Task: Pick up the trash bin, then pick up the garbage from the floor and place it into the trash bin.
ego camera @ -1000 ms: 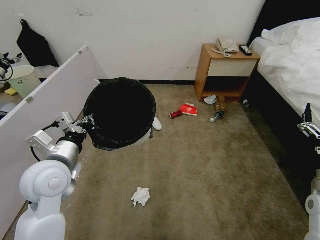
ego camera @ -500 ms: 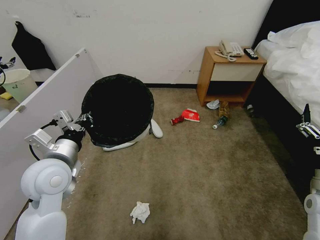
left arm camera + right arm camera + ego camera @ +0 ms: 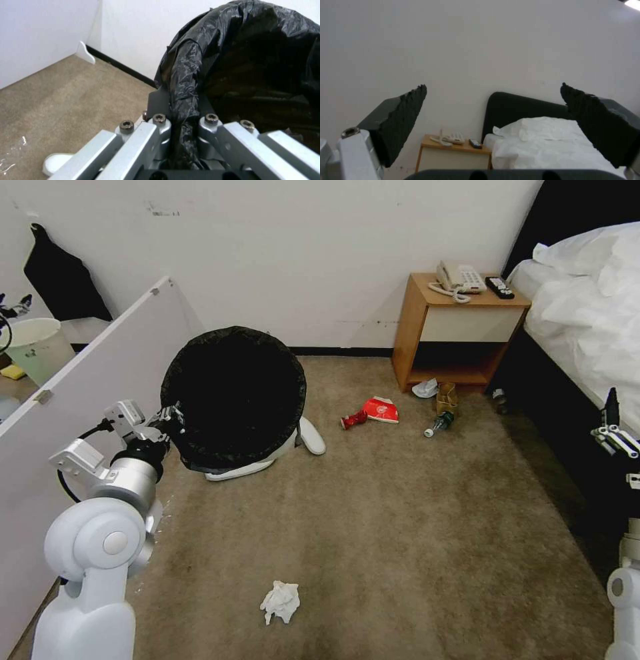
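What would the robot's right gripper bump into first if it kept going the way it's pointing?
Probably nothing close. The right gripper, fingers open, points up over the bed toward the white wall, so likely the wall, though depth is hard to judge.

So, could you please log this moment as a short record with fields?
left gripper: shut on the bag-lined rim of the trash bin, bin held tilted
right gripper: open, raised beside the bed
floor: crumpled tissue nearest; crushed can and red cup near the nightstand
slipper: beside the bin
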